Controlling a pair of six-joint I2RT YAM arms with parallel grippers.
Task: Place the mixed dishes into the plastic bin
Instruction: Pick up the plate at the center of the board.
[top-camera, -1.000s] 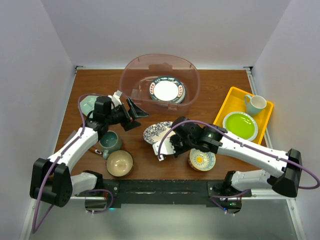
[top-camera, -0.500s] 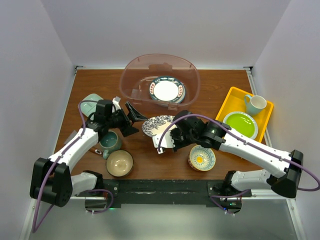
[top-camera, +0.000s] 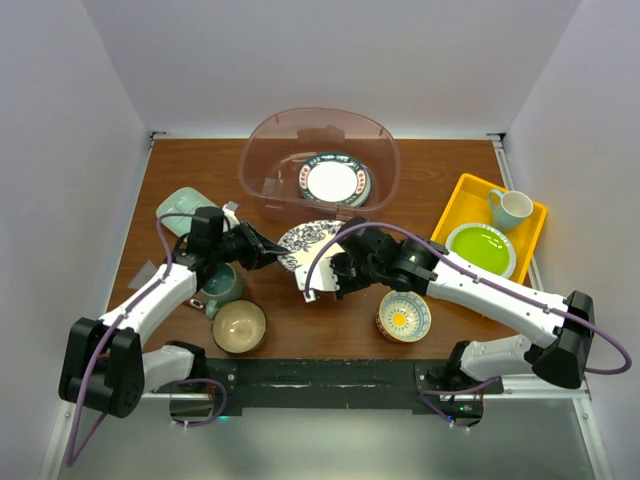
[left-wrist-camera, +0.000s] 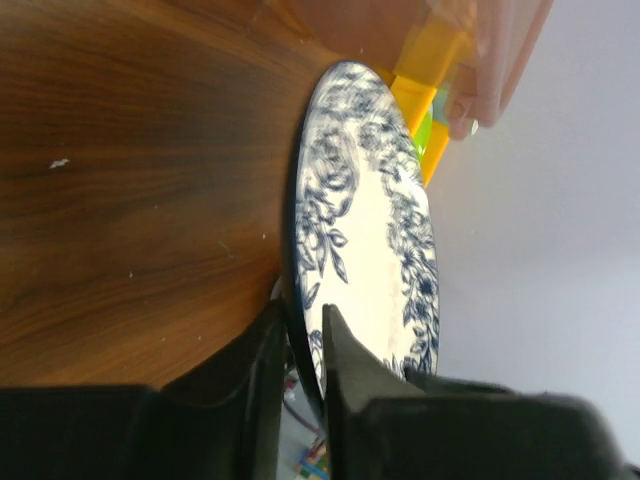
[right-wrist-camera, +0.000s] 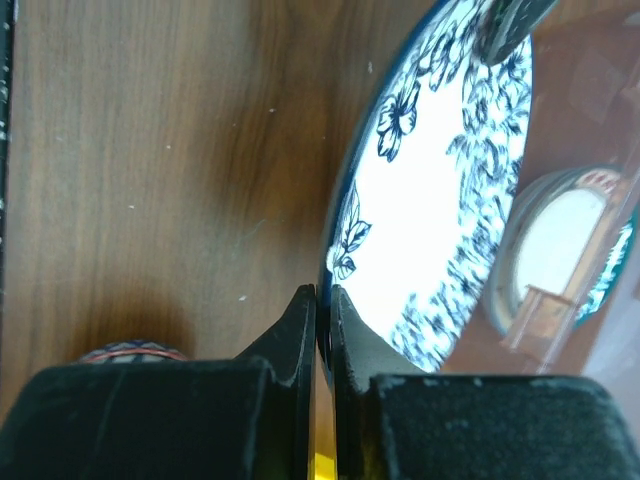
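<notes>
left gripper (left-wrist-camera: 298, 345): clamps blue-patterned plate (left-wrist-camera: 370, 220) rim
right gripper (right-wrist-camera: 322, 305): pinches same plate
top view only: plate between arms, near plastic bin (top-camera: 386, 150)

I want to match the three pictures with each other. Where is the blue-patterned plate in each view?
Top external: the blue-patterned plate is at the table's middle, between the two arms, just in front of the plastic bin.
Left wrist: middle of the picture, running top to bottom; plastic bin at the top right.
Right wrist: upper right; plastic bin behind it.
Shared landmark: the plastic bin.
</notes>
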